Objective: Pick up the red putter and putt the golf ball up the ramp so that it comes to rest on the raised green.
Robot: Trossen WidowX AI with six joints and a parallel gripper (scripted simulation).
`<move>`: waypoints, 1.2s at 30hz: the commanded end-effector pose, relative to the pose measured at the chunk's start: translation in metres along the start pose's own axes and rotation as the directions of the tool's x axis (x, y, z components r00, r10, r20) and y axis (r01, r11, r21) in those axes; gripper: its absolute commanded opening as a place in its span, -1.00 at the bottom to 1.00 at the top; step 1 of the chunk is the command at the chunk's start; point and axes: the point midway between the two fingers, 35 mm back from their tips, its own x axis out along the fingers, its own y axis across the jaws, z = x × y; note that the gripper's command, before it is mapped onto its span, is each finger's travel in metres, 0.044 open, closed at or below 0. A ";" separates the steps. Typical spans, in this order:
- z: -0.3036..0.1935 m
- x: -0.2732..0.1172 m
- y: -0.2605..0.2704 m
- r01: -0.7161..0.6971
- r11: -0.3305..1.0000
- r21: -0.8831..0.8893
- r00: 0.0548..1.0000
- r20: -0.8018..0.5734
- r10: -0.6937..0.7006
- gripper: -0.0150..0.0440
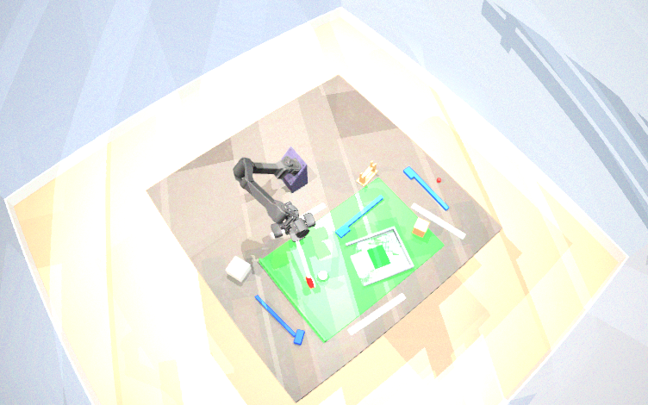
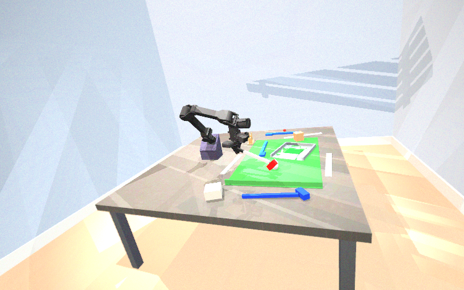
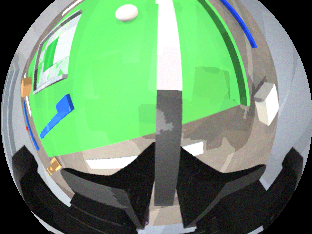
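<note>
Jaws of the gripper clamp the red putter, head beside the golf ball; next, stroke toward the raised green.
</note>
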 end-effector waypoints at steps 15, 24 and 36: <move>0.000 0.026 0.000 0.002 1.000 -0.005 1.000 0.005 -0.002 -0.49; 0.000 0.026 -0.002 0.008 1.000 0.004 1.000 0.005 -0.008 -0.49; 0.000 0.028 -0.027 0.004 1.000 -0.004 1.000 0.006 -0.004 -0.49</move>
